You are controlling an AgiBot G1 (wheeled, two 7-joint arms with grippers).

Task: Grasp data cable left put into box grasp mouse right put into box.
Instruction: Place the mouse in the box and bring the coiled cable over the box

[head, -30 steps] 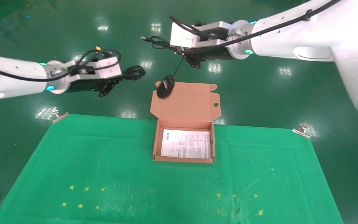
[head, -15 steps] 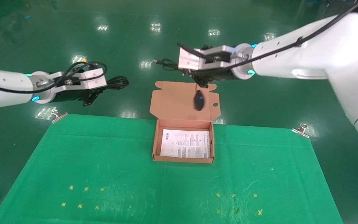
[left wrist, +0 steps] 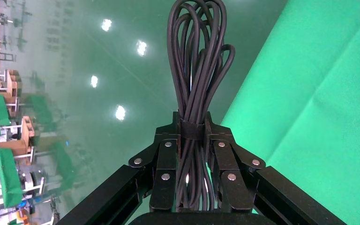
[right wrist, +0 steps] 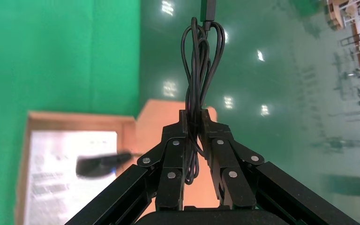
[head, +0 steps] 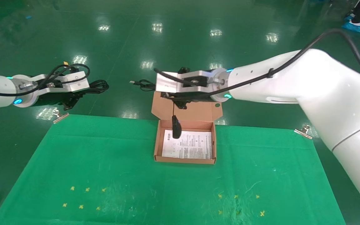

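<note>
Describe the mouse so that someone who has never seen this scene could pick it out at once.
Start at the open brown box at the far edge of the green cloth. The right gripper hovers over its raised lid, pinching a thin cord. The mouse is the small black oval dangling from that cord above the box's white sheet, unlike the looped data cable held by the left gripper.

A green cloth (head: 105, 162) covers the counter, held by a metal clip (head: 60, 116) at its far left corner and another clip (head: 303, 131) at its far right corner. Small yellow cross marks (head: 87, 189) sit near the front edge on both sides.
</note>
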